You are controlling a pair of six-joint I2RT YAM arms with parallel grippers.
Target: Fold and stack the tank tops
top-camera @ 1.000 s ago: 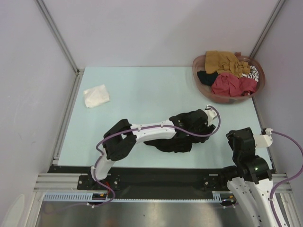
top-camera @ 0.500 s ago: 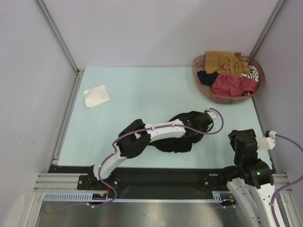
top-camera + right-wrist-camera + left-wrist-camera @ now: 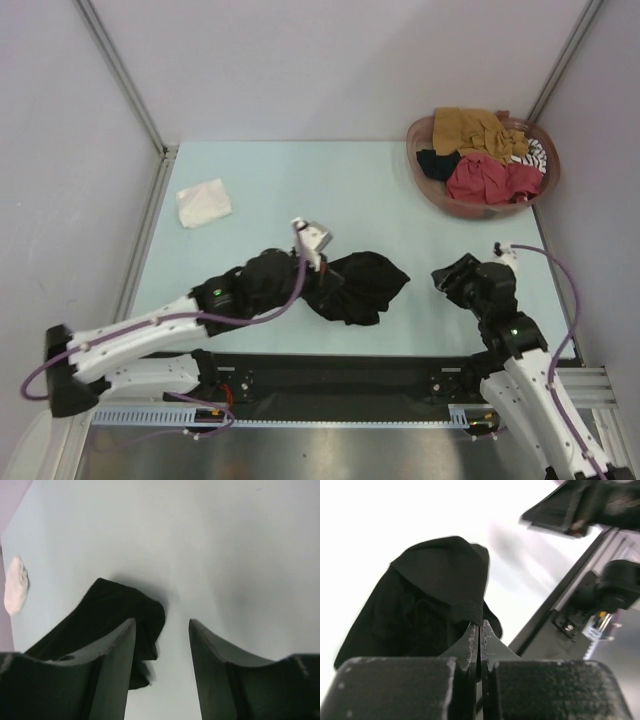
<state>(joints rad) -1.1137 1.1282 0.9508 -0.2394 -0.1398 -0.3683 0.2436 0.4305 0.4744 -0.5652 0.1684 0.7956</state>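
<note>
Near the front edge of the pale green tabletop (image 3: 300, 180), the crumpled black cloth tank top (image 3: 368, 288) lies in a heap, one fold pinched between the clenched jaws of the left gripper (image 3: 480, 629). Just right of it, the right gripper (image 3: 448, 281) hovers with jaws parted, grasping nothing.

The table (image 3: 300, 180) is a pale mint-green top, with a round reddish-brown plastic basket (image 3: 468, 209) sitting at its far right corner. Plain grey walls (image 3: 330, 70) box it in on three sides, slim metal posts (image 3: 120, 72) run up the back corners, and a black rail (image 3: 340, 372) plus a brushed metal sheet (image 3: 340, 450) line the near edge
</note>
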